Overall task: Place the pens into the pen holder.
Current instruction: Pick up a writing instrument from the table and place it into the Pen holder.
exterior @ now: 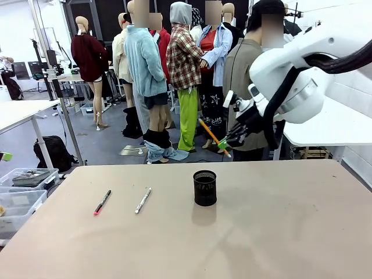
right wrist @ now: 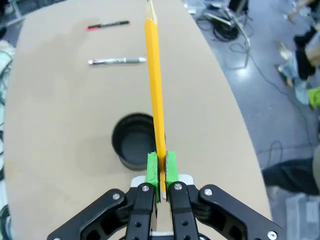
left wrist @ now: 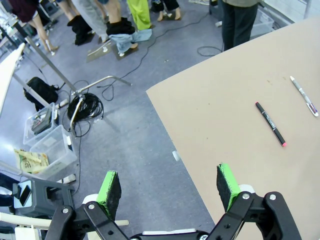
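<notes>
I have the right gripper (right wrist: 161, 167) clenched on the orange-yellow pencil (right wrist: 154, 75), green pads pressed against its lower end. The pencil runs straight out from between the pads. In the right wrist view its shaft crosses the near rim of the pen holder (right wrist: 134, 141), so the cup's dark mouth lies just beside and below the shaft.

From the front view the gripper hangs in the air above the far right part of the surface (exterior: 279, 232), higher than the holder and off to its right, with the pencil tilted up toward the picture's left. The holder stands upright near the middle of the surface.

The black pen (exterior: 102, 201) with its red-pink end and the white-silver pen (exterior: 143, 200) lie flat to the holder's left. They are roughly parallel and apart, with the white one between the black pen and the cup.

My left gripper (left wrist: 170, 185) is released, jaws wide apart and holding nothing. It hangs by the surface's left edge, one pad over the floor and the other over the surface, both pens well ahead of it.
</notes>
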